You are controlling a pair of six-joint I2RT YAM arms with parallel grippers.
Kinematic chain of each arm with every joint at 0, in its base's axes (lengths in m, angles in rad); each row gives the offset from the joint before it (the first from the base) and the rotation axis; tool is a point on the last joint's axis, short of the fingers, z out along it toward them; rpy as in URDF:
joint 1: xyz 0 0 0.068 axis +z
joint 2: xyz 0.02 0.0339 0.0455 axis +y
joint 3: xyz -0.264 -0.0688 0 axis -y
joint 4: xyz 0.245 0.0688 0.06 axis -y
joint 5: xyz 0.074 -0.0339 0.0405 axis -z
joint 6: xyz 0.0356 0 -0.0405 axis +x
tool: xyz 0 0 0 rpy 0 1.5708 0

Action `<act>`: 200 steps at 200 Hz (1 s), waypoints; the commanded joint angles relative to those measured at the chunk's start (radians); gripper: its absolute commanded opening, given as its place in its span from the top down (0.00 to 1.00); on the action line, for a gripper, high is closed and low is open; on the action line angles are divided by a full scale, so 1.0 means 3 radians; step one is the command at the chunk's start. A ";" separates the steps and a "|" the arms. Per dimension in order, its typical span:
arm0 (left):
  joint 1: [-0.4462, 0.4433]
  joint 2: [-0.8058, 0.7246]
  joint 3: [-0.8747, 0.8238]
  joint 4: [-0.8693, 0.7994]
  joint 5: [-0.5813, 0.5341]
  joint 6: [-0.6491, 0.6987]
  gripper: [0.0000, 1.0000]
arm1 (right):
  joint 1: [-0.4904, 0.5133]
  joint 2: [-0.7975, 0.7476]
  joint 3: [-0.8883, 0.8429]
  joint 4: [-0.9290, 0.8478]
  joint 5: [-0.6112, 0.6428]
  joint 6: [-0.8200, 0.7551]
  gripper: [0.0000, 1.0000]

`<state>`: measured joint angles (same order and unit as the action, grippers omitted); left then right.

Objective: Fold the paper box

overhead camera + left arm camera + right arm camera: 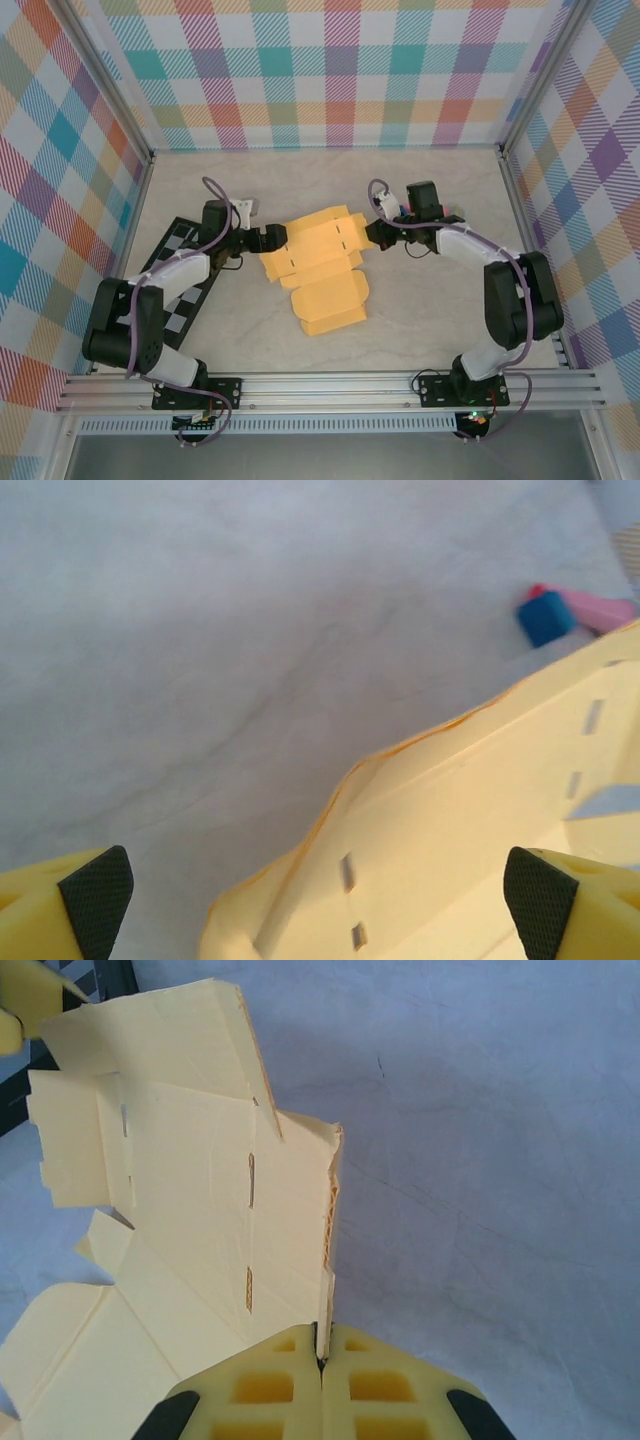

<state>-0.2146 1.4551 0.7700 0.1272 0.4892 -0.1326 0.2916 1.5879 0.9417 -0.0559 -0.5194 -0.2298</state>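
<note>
The paper box lies unfolded in the middle of the table, a yellow-orange die-cut sheet with flaps and creases. My right gripper is shut on the sheet's right edge; in the right wrist view the thin card edge runs straight into the closed jaws. My left gripper stands open at the sheet's left edge. In the left wrist view the paper box reaches between the two black-padded fingertips, which do not touch it.
A black-and-white checkered board lies under the left arm at the left. A pink stick with a blue end rests on the table beyond the sheet. Aluminium rails and plaid walls close in the table.
</note>
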 commanded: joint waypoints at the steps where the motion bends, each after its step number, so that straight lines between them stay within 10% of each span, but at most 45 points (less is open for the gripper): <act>1: -0.0016 -0.0093 -0.0005 -0.0030 0.0445 0.0473 0.02 | -0.0072 -0.0133 -0.0142 0.0394 -0.0158 -0.0510 1.00; 129: -0.0583 0.0186 0.0469 -0.0779 0.0455 0.1422 0.08 | -0.0108 0.0282 0.0274 -0.0166 -0.0453 -0.1252 1.00; 200: -0.0847 0.0506 0.0810 -0.0819 0.0111 0.1555 0.30 | -0.0108 0.0218 0.0211 -0.0094 -0.0558 -0.1198 1.00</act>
<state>-0.4328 1.5623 0.9508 -0.0826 0.5465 0.2832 0.2615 1.6638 0.9970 -0.0914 -0.6212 -0.5663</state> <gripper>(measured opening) 0.712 0.046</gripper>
